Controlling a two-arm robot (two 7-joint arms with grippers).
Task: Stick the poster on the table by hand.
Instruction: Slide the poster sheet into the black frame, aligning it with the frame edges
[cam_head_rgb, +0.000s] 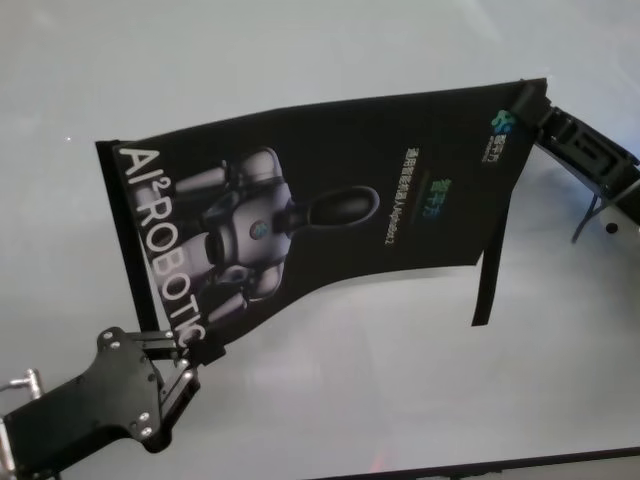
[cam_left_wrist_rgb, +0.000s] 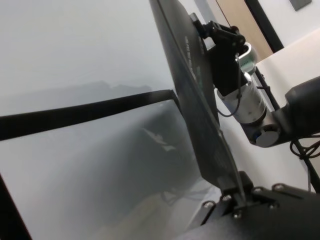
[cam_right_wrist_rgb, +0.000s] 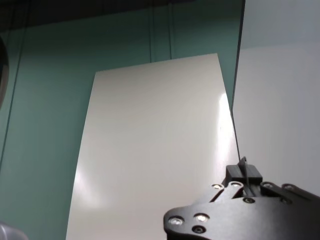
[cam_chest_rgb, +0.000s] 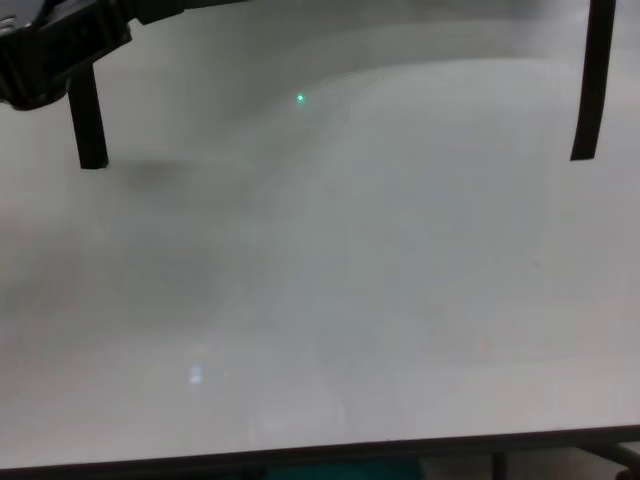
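Observation:
The poster (cam_head_rgb: 330, 200), a black sheet with a grey robot and the letters "AI² ROBOTIC", hangs stretched in the air above the white table (cam_head_rgb: 420, 400). My left gripper (cam_head_rgb: 190, 352) is shut on its near-left corner by the lettering. At the far right, my right gripper (cam_head_rgb: 524, 104) is shut on the opposite corner. The left wrist view shows the poster (cam_left_wrist_rgb: 195, 100) edge-on, running from my left gripper (cam_left_wrist_rgb: 239, 200) to the right gripper (cam_left_wrist_rgb: 207, 30) farther off. In the right wrist view, my right gripper (cam_right_wrist_rgb: 243, 175) pinches the sheet's thin edge.
A black strip (cam_head_rgb: 490, 280) lies on the table, partly under the poster's right side, seen too in the chest view (cam_chest_rgb: 590, 80). Another strip (cam_chest_rgb: 88, 120) lies on the table on the left. The table's dark front edge (cam_chest_rgb: 320, 455) runs along the near side.

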